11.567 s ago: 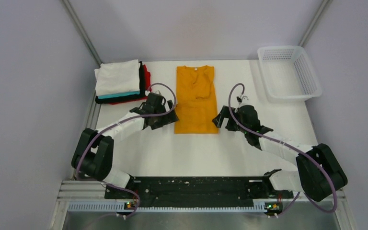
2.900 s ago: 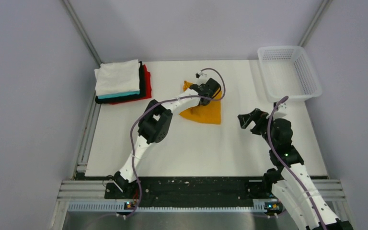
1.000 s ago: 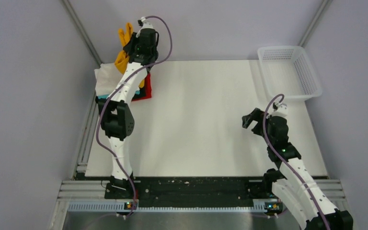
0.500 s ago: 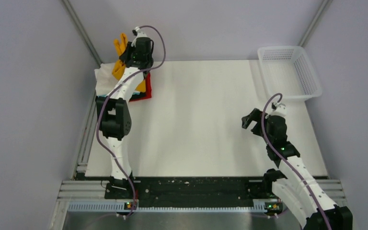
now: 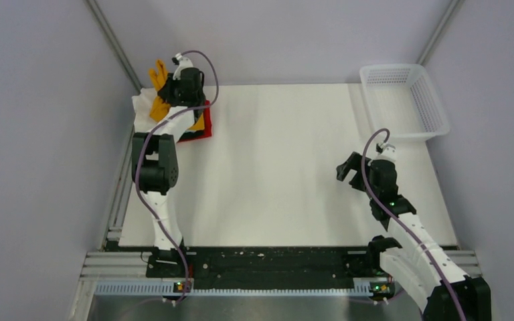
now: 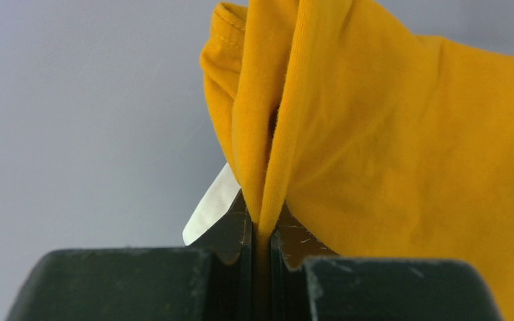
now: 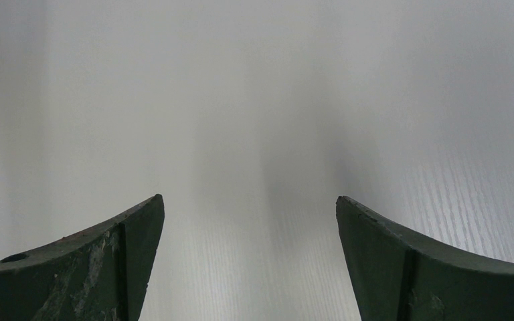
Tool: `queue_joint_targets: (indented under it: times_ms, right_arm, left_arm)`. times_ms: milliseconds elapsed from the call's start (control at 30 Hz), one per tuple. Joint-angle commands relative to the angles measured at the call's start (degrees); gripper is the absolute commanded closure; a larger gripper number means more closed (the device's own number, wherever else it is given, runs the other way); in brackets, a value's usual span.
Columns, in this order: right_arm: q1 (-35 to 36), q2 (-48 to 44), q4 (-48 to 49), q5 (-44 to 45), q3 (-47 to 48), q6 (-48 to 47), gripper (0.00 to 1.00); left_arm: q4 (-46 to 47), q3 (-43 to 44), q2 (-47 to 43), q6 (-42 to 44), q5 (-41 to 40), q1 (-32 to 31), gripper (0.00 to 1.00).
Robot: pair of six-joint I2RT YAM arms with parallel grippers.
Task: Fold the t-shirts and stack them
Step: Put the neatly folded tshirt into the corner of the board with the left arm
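Since the whole job turns on the stack of folded tees (image 5: 142, 107), read every place from it. The white table (image 5: 274, 174) runs off to the stack's right and toward you. The mesh basket (image 5: 405, 100) sits far to the stack's right.

Over the stack hangs the orange-yellow shirt (image 5: 158, 105), bunched, with loose flaps poking up. You cannot tell from above whether its lower cloth touches the stack.

Your left gripper (image 6: 261, 231), above the stack, is pinched tight on a gathered fold of that shirt, several layers squeezed between its pads. Your right gripper (image 5: 349, 168), well to the stack's right, has its fingers spread over bare table and holds nothing. A corner of the stack's white tee (image 6: 211, 207) peeks out beside the pinch.

Expect light, limp cloth that holds no shape. A single pinch lets it crumple, so an edge or corner grip in each gripper would likely lay it flatter.
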Motion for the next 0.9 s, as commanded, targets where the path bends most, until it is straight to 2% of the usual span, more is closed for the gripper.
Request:
queue_joint_targets:
  times_ms: [0, 200, 433, 500, 600, 700, 733, 800, 833, 867]
  right_arm:
    - [-0.31, 0.56, 1.32, 0.29, 2.02, 0.13, 0.04]
    - [-0.34, 1.21, 1.33, 1.02, 2.29, 0.17, 0.04]
    - [-0.35, 1.77, 1.28, 1.2, 2.43, 0.16, 0.04]
    - [-0.37, 2.03, 1.26, 1.28, 2.43, 0.1, 0.04]
    - [-0.39, 2.08, 0.78, 1.55, 2.6, 0.17, 0.04]
    - [-0.31, 2.0, 1.25, 1.97, 2.26, 0.12, 0.04]
    - [-0.36, 2.03, 1.32, 1.88, 2.3, 0.13, 0.04]
    - [-0.36, 2.3, 1.17, 1.59, 2.47, 0.17, 0.04]
    - [-0.39, 2.33, 1.03, 1.4, 2.55, 0.16, 0.04]
    - [-0.37, 2.24, 0.96, 1.32, 2.66, 0.17, 0.04]
  left_arm:
    - [7.98, 1.41, 1.28, -0.43, 0.79, 2.91, 1.0]
    - [9.79, 1.69, 2.25, 2.19, 3.47, 4.61, 1.0]
    - [12.53, 3.7, 4.16, 3.94, 2.44, 5.58, 1.0]
    - [15.83, 4.39, 5.57, 5.98, 0.21, 5.55, 1.0]
    - [18.13, 4.12, 6.15, 9.1, 0.91, 5.47, 1.0]
    - [25.64, 4.02, 7.59, 14.45, -4.4, 5.42, 1.0]
    - [27.44, 4.19, 8.11, 15.69, -5.79, 5.38, 0.85]
    - [29.55, 4.7, 8.98, 17.4, -8.04, 5.3, 0.4]
    - [29.75, 4.9, 9.09, 17.64, -8.68, 5.29, 0.08]
    - [29.42, 5.07, 9.13, 17.36, -9.07, 5.29, 0.02]
